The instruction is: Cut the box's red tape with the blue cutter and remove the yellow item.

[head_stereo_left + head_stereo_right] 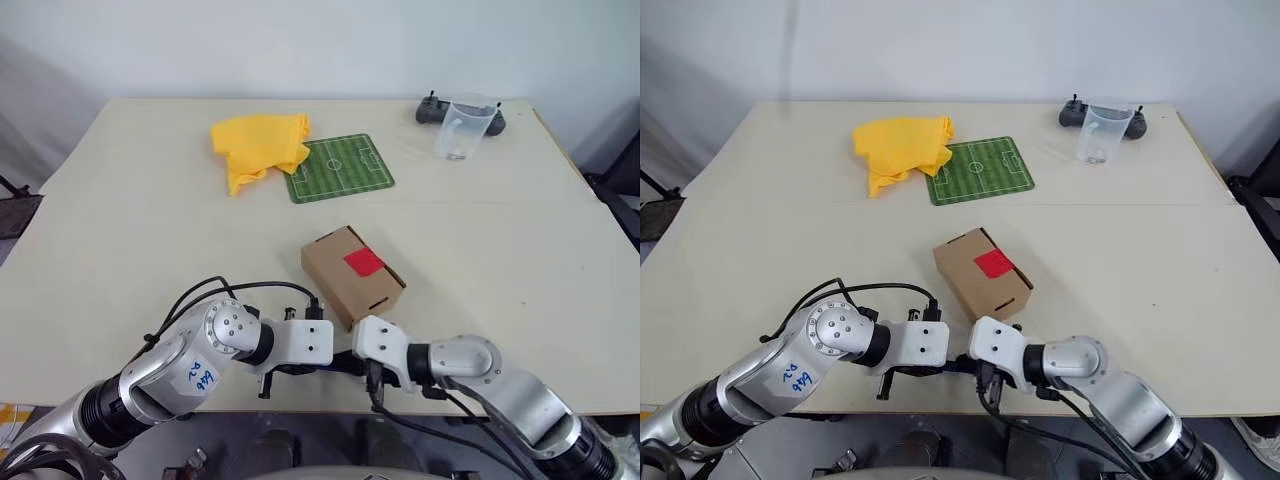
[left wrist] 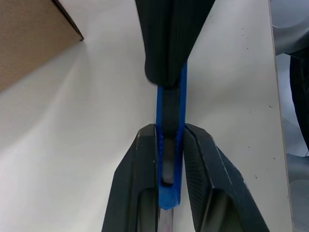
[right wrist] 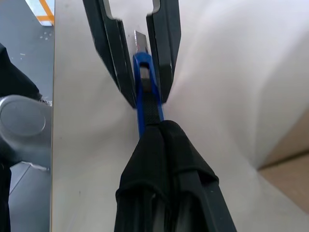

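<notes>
Nearest the camera, at the table's front edge, the two grippers meet end to end over the blue cutter (image 2: 170,159). From the left wrist view the left gripper (image 2: 169,140) has its two black fingers (image 2: 140,179) pressed against the cutter's sides near the blade end, pinching it between them. The right gripper (image 3: 161,133) comes from the opposite side, its fingers (image 3: 149,159) pressed together with no gap showing; they sit on the cutter's black slider end, touching it, though whether they truly clamp it I cannot tell. A short metal blade tip pokes out past the blue body between the left fingers in the right wrist view. Just beyond the grippers stands the box (image 1: 340,272), closed, set at an angle on the table (image 1: 120,230), with the red tape (image 1: 364,262) on its top face. Well beyond it lie a green pitch mat (image 1: 340,167) and, touching its corner, a crumpled yellow cloth (image 1: 258,146). At the far right corner a clear plastic cup (image 1: 464,128) stands in front of a black controller (image 1: 432,112).
</notes>
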Robot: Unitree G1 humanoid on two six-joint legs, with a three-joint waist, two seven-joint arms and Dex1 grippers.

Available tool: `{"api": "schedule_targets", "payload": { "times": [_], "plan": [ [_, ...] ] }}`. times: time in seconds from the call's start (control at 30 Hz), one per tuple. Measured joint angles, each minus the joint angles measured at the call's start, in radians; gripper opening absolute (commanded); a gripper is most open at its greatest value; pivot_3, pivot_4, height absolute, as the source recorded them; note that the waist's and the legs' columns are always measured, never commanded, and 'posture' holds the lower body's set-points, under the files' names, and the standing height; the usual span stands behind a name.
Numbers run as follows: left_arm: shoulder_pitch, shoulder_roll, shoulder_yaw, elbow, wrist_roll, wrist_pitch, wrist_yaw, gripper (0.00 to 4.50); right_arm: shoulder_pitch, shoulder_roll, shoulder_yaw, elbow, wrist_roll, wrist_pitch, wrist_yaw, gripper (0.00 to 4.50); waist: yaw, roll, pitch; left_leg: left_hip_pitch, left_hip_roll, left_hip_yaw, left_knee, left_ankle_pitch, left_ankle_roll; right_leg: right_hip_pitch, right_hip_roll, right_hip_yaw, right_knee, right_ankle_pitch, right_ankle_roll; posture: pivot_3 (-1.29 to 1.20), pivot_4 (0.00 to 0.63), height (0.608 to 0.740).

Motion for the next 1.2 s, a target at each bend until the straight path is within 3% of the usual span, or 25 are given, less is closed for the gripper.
{"api": "schedule_targets", "payload": {
  "times": [0.33, 0.37, 0.47, 0.6, 0.7, 0.8, 0.93, 1.03, 1.2],
  "plan": [
    [0.003, -0.009, 0.003, 0.028, -0.003, -0.053, 0.002, 0.42, 0.032, 0.033, -0.045, -0.002, 0.031, 0.004, -0.009, 0.03, 0.004, 0.0, 0.0, 0.0, 0.0, -0.001, 0.0, 0.002, -0.003, 0.001, -0.001, 0.0, 0.0, 0.0, 0.0, 0.0, 0.15, 0.74],
    [0.008, -0.01, 0.007, 0.033, -0.005, -0.067, 0.004, 0.42, 0.045, 0.033, -0.069, -0.009, 0.05, 0.013, -0.009, 0.19, 0.006, 0.0, 0.0, -0.001, -0.001, -0.002, 0.0, 0.002, -0.003, 0.001, -0.001, 0.0, -0.001, 0.0, 0.0, 0.0, 0.15, 0.74],
    [0.056, -0.01, 0.057, 0.06, -0.034, -0.141, 0.008, 0.42, 0.123, -0.001, -0.22, -0.086, 0.175, 0.082, 0.008, 0.92, 0.007, 0.001, 0.0, -0.001, -0.001, -0.002, 0.0, 0.001, -0.002, 0.001, -0.002, 0.0, -0.002, 0.0, 0.0, 0.0, 0.15, 0.74],
    [0.17, -0.009, 0.19, 0.154, -0.097, -0.383, 0.015, 0.42, 0.224, -0.093, -0.512, -0.201, 0.416, 0.204, 0.04, 2.39, 0.005, 0.002, 0.002, -0.002, 0.001, -0.002, -0.001, -0.001, 0.001, 0.001, -0.002, 0.0, -0.003, 0.0, 0.0, 0.0, 0.15, 0.74],
    [0.222, 0.007, 0.241, 0.223, -0.116, -0.604, 0.002, 0.42, 0.263, -0.168, -0.729, -0.216, 0.682, 0.335, 0.003, 3.38, 0.005, 0.003, 0.003, -0.002, 0.001, -0.002, -0.001, -0.002, 0.003, 0.0, -0.002, 0.0, -0.004, 0.0, 0.0, 0.0, 0.15, 0.74],
    [0.227, 0.0, 0.304, 0.291, -0.121, -0.842, -0.006, 0.42, 0.284, -0.309, -0.854, -0.174, 1.181, 0.342, -0.238, 4.48, 0.006, 0.005, 0.005, -0.003, 0.001, -0.001, -0.001, -0.003, 0.004, 0.001, -0.003, 0.0, -0.005, 0.0, 0.0, 0.0, 0.15, 0.74],
    [0.169, -0.054, 0.324, 0.321, -0.13, -0.989, -0.009, 0.42, 0.278, -0.512, -0.816, -0.144, 1.61, 0.208, -0.533, 4.48, 0.006, 0.005, 0.005, -0.004, 0.001, -0.001, -0.001, -0.004, 0.006, 0.001, -0.003, -0.001, -0.01, 0.001, 0.001, 0.0, 0.15, 0.74],
    [0.087, -0.097, 0.323, 0.354, -0.125, -1.058, -0.01, 0.42, 0.191, -0.63, -0.672, -0.128, 1.695, 0.138, -0.609, 4.48, 0.006, 0.004, 0.006, -0.007, 0.002, -0.001, 0.0, -0.002, 0.003, 0.0, -0.003, -0.002, -0.014, 0.002, 0.003, 0.0, 0.15, 0.74],
    [0.045, -0.151, 0.3, 0.352, -0.11, -1.051, -0.007, 0.42, 0.092, -0.602, -0.489, -0.067, 1.709, 0.085, -0.726, 4.48, 0.006, 0.004, 0.006, -0.016, 0.001, -0.001, 0.002, -0.003, 0.005, -0.005, -0.002, -0.003, -0.016, 0.003, 0.005, 0.0, 0.15, 0.74]
  ]
}}
